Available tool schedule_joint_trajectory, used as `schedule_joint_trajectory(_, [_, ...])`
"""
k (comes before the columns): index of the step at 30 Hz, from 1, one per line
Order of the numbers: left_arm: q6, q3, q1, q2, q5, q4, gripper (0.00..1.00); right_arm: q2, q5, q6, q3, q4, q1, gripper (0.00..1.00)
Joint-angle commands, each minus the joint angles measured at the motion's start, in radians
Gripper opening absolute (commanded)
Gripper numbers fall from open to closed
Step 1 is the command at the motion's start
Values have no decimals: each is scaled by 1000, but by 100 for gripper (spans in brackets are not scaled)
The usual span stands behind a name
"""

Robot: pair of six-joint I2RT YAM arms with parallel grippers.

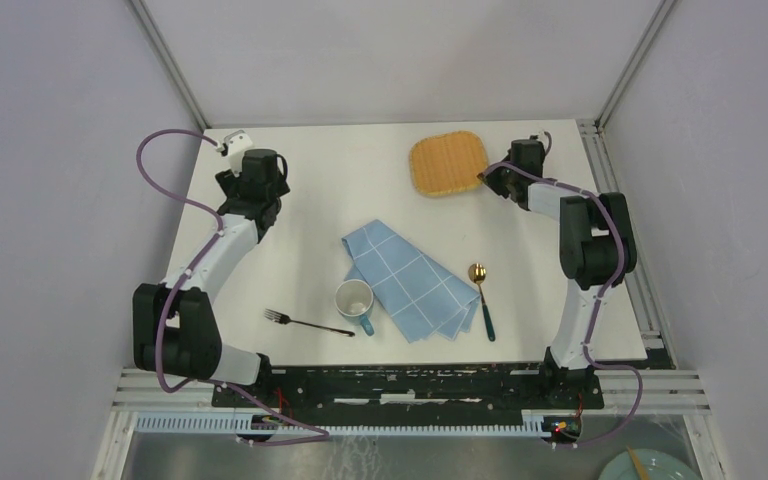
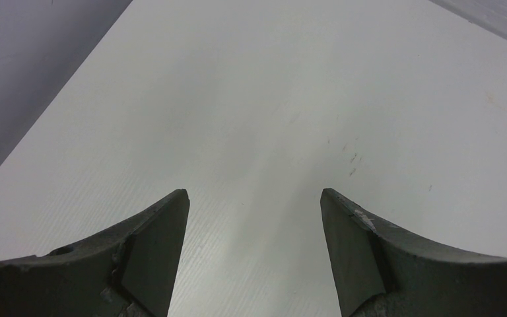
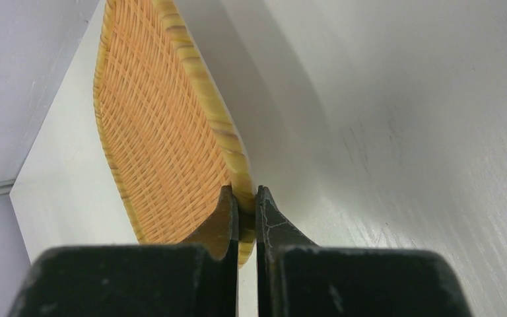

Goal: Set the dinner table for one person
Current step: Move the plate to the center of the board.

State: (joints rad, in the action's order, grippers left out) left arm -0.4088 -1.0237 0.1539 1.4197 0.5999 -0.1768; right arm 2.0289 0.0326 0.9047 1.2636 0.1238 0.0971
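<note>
The white dinner table [image 1: 310,200] carries a woven orange-yellow placemat [image 1: 447,164] at the back right. My right gripper [image 1: 487,178] is shut on the rim of that placemat [image 3: 171,119], which shows pinched between the fingertips [image 3: 245,191] in the right wrist view. A blue checked cloth [image 1: 410,280] lies in the middle, with a white cup [image 1: 355,303] at its left edge. A black fork [image 1: 305,322] lies left of the cup. A gold spoon with a teal handle [image 1: 481,298] lies right of the cloth. My left gripper [image 2: 254,198] stands open over bare table at the back left, by the wrist [image 1: 252,170].
Grey walls and metal frame posts [image 1: 170,60] close in the table on three sides. A rail [image 1: 410,385] with both arm bases runs along the near edge. A teal plate [image 1: 650,468] shows at the bottom right, below the table.
</note>
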Motion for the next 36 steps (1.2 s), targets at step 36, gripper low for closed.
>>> schedule_joint_trajectory(36, [12, -33, 3, -10, -2, 36, 79, -124, -130, 12, -234, -39, -217, 0])
